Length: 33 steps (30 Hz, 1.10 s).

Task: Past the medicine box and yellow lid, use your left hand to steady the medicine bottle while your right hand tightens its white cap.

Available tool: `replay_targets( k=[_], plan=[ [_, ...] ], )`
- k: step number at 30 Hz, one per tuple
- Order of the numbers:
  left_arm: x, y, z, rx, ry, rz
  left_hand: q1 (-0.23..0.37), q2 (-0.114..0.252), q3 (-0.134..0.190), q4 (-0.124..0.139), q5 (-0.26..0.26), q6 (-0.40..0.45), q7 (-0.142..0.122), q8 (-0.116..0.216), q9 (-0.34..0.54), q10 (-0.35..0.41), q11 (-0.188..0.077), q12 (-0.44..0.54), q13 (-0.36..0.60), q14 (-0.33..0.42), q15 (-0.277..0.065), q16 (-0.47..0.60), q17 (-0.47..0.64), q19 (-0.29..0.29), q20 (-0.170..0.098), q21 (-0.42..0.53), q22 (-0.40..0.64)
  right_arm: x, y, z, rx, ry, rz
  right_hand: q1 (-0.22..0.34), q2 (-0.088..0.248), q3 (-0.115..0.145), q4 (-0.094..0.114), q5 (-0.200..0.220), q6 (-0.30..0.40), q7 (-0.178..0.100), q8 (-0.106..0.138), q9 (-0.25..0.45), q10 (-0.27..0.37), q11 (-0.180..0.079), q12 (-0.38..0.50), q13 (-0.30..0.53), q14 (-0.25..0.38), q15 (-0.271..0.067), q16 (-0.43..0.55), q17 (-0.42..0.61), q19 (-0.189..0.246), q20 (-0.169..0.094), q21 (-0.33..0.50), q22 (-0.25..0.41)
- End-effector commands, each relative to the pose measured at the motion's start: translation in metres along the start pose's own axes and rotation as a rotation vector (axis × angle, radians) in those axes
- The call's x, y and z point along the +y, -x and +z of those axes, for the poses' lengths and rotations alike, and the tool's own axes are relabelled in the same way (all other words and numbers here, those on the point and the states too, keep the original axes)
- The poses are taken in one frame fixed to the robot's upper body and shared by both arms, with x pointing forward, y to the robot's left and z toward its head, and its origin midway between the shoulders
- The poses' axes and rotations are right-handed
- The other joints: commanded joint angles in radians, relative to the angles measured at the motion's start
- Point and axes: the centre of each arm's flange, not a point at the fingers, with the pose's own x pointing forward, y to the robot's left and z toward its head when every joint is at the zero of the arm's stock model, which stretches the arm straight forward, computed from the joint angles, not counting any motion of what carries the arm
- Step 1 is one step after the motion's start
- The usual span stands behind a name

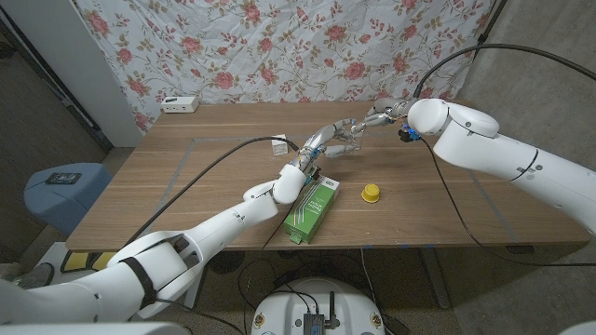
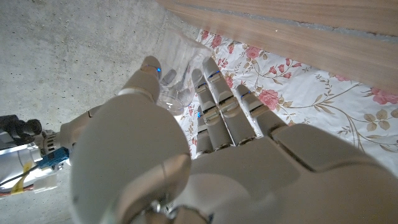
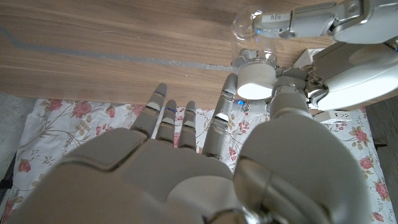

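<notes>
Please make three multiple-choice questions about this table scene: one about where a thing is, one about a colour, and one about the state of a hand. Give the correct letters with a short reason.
1. Where does the yellow lid lie?
A. on the green medicine box
B. on the bare table, to the robot's right of the green medicine box
C. on the bottle

2. What colour is the cap of the medicine bottle?
A. white
B. yellow
C. green

3. What is the left hand doing?
A. gripping the clear bottle
B. resting on the box
C. holding the yellow lid

Answers: 1 B, the head view shows the lid alone on the wood beside the box. 2 A, the right wrist view shows a white cap between the fingers of the right hand. 3 A, the left wrist view shows its fingers around the bottle.
</notes>
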Motion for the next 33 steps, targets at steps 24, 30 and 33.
replay_targets(
  k=[24, 30, 33],
  plan=[
    [0.0, 0.011, 0.002, 0.01, 0.003, 0.011, 0.002, 0.007, 0.008, 0.001, 0.009, 0.002, -0.005, -0.001, 0.006, 0.084, -0.078, 0.007, 0.001, 0.01, -0.059, 0.004, 0.003, -0.005, -0.121, 0.005, 0.002, 0.004, 0.008, 0.015, 0.081, 0.09, -0.038, -0.059, -0.005, -0.024, 0.01, 0.003, 0.116, 0.024, 0.037, -0.001, 0.079, -0.006, 0.011, -0.001, 0.049, -0.014, 0.014, 0.002, 0.032, 0.005, -0.002, 0.002],
    [0.0, 0.013, 0.002, 0.01, 0.005, 0.013, 0.001, 0.006, 0.009, 0.001, 0.009, 0.003, -0.004, -0.001, 0.006, 0.083, -0.079, 0.007, 0.001, 0.007, -0.058, 0.002, 0.002, -0.005, -0.119, 0.004, 0.002, 0.005, 0.01, 0.018, 0.093, 0.089, -0.04, -0.082, -0.008, -0.033, 0.017, 0.002, 0.143, 0.033, 0.042, -0.004, 0.092, -0.005, 0.011, -0.001, 0.055, -0.013, 0.014, 0.002, 0.034, 0.006, -0.003, 0.003],
    [0.0, 0.014, 0.002, 0.009, 0.005, 0.014, 0.001, 0.006, 0.009, 0.001, 0.009, 0.003, -0.003, -0.001, 0.006, 0.084, -0.078, 0.007, 0.001, 0.007, -0.058, 0.002, 0.002, -0.005, -0.12, 0.004, 0.002, 0.005, 0.011, 0.018, 0.09, 0.088, -0.038, -0.094, -0.01, -0.038, 0.021, 0.002, 0.153, 0.032, 0.044, -0.005, 0.097, -0.005, 0.011, -0.001, 0.058, -0.013, 0.014, 0.003, 0.035, 0.006, -0.004, 0.003]
  ],
)
